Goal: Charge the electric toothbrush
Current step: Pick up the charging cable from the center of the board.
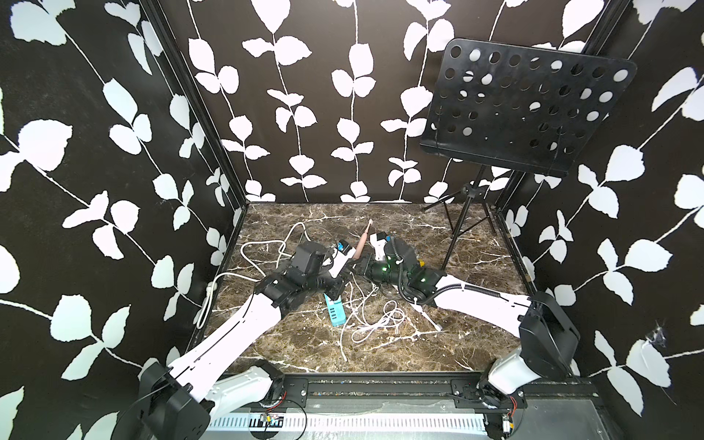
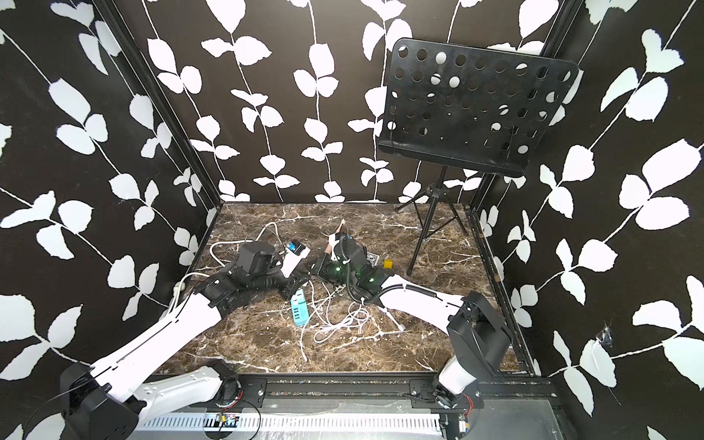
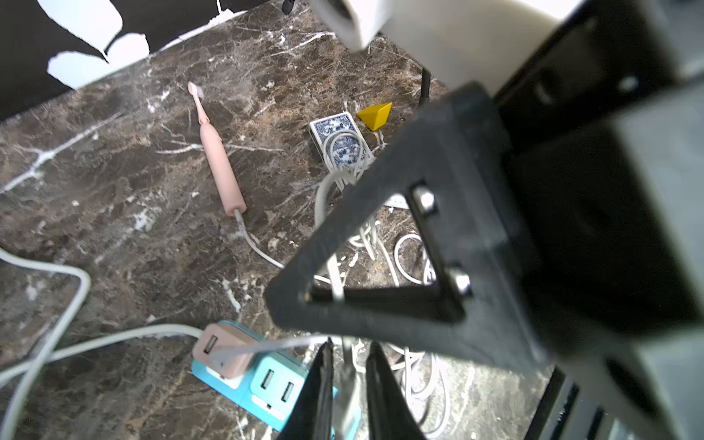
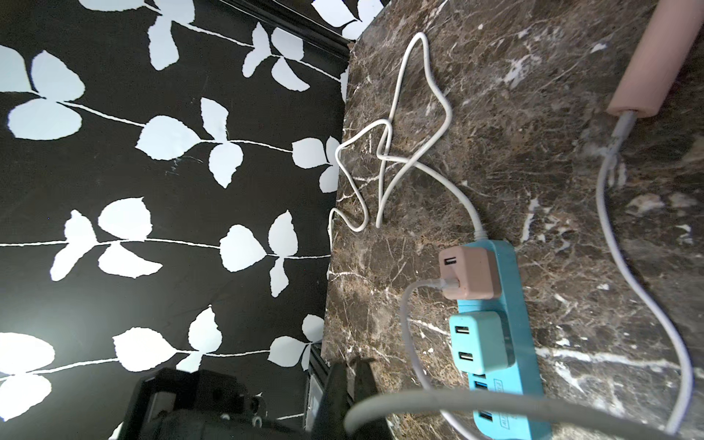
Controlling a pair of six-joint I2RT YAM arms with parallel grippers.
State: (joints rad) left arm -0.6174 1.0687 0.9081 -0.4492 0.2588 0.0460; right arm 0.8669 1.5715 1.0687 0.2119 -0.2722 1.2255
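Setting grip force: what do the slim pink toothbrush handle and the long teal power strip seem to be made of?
Pink toothbrush handle: probably matte plastic or a rubbery coating, given its even colour with no glare. Teal power strip: likely hard moulded plastic, smooth with a faint sheen and crisp edges.

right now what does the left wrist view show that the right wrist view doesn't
Only left wrist: the bristle head, a blue patterned box and a yellow block. Both: the white cord, the pink toothbrush handle with a cable in its base, and the pink adapter on the blue power strip.
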